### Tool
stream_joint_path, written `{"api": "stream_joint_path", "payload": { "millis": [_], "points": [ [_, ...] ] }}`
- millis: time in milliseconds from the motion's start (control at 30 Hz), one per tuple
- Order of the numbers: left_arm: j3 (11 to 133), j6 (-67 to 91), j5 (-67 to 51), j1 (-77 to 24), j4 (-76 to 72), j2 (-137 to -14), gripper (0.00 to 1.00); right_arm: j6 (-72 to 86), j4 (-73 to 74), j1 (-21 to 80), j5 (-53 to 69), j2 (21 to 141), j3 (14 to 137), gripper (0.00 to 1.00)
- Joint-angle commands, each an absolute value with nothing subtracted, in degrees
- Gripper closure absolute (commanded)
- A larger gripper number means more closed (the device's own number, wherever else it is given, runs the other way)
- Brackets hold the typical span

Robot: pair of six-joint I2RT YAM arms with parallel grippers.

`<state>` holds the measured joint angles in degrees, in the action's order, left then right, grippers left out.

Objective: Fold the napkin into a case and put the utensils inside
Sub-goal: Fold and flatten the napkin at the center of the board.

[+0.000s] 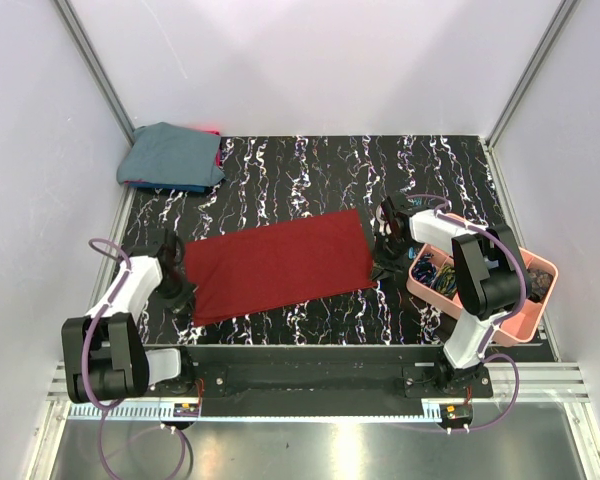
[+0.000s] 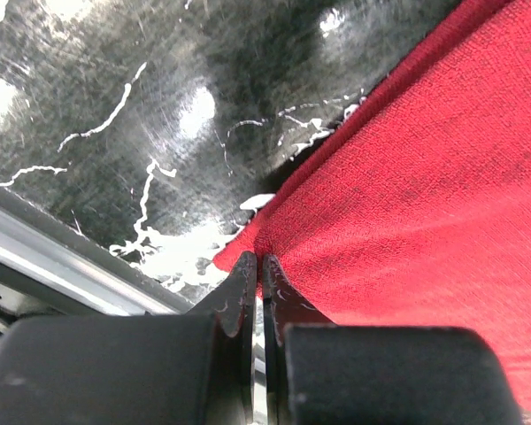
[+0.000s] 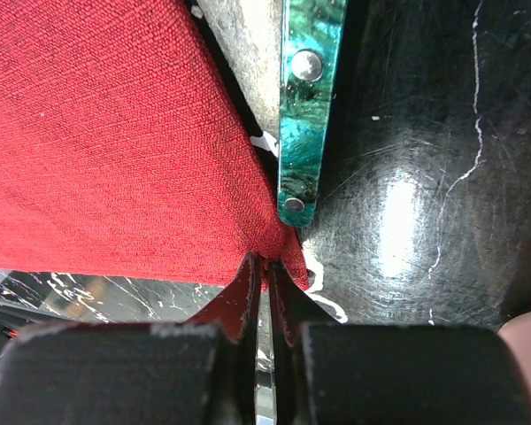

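The dark red napkin lies as a wide flat rectangle on the black marbled table; no case is in view. My left gripper is shut on the napkin's near left corner, low over the table. At the cloth's near right corner my right gripper is shut on the fabric, just off the cloth's right edge in the top view. One of the utensils, a teal-handled piece, lies on the table right beside that corner, touching the cloth's edge. Its working end is out of view.
A pink tray holding coiled cables stands at the right, under the right arm's elbow. A blue-grey cloth bundle sits at the far left corner. White walls close in three sides, and a metal rail runs along the near edge.
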<state>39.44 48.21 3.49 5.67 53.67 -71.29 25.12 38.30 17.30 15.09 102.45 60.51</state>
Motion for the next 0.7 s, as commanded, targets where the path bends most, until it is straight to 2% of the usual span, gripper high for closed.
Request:
{"api": "stream_joint_path", "payload": {
  "millis": [0, 267, 667],
  "points": [
    [41.83, 50.0, 0.44, 5.45, 56.33, -68.38, 1.0, 25.22, 36.83, 17.23, 12.39, 103.36, 60.2, 0.99],
    [41.05, 54.22, 1.74, 5.45, 61.96, -69.25, 1.0, 25.22, 36.83, 17.23, 12.31, 103.27, 60.21, 0.99],
    [36.21, 56.25, 1.58, 6.15, 59.5, -73.57, 1.0, 25.22, 37.26, 17.23, 12.3, 103.18, 60.91, 0.99]
  ]
}}
